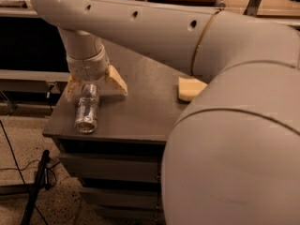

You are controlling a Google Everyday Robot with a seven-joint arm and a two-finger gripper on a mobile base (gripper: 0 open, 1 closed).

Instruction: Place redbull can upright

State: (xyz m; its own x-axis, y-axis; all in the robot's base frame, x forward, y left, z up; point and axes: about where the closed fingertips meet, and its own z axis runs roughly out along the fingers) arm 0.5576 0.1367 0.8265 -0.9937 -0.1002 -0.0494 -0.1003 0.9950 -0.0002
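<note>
The redbull can (87, 109) is a slim silvery can lying on its side on the dark cabinet top (140, 107), near the front left corner, with one round end toward the camera. My gripper (92, 85) hangs down from the big white arm just above the can's far end. It is open, with one tan finger (116, 81) to the right of the can and the other (70, 87) to its left. The fingers straddle the can and are apart from it.
A pale yellow sponge-like block (190, 88) lies on the cabinet top to the right, partly hidden by the arm's large white body (234, 149). The cabinet's left and front edges are close to the can. Black cables (33, 191) lie on the floor at lower left.
</note>
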